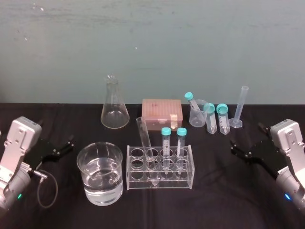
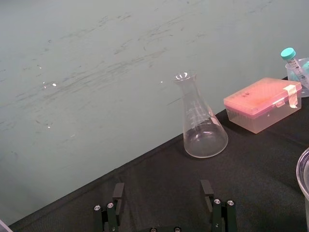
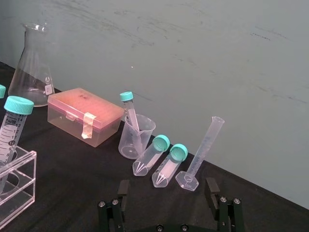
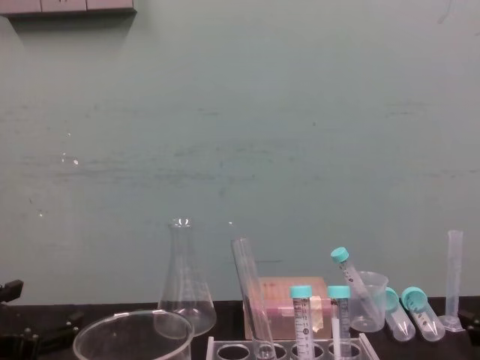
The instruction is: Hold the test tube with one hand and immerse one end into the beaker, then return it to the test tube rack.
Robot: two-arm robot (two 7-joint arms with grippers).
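Test tube [image 1: 145,139] is in the test tube rack [image 1: 189,162], in the rack's left half. It leans back and to the left, open end up, round end down near the rack's base. Nothing grips it. Judgement: pick not yet started, whole task ahead.

Beaker [image 1: 100,174] stands just left of the rack, not touching it, roughly half full of clear liquid.

Left end effector [image 1: 71,144] sits low over the tabletop [image 1: 214,200], left of the beaker, fingers spread wide, empty. Right end effector [image 1: 234,148] is right of the rack and well apart from it, also wide open and empty.

Next move, as judged:
- One end effector closes on the tube's bare upper length, above the rack's top plate.
- It draws the tube out along its lean, not straight up, so the glass doesn't bind in the hole.
- It carries the tube left and lowers the round end into the liquid.

In the way:
- Two teal-capped tubes [image 1: 166,143] stand in the rack just right of the test tube, so an approach from the right has to clear those caps.
- From the left, the beaker rim lies partly between end effector and tube, so the approach likely has to come in above or behind it.

Flask [image 1: 115,107], pink box [image 1: 161,112], small plastic cup [image 1: 198,117] and measuring cylinder [image 1: 240,105] stand behind the rack, off the likely path.
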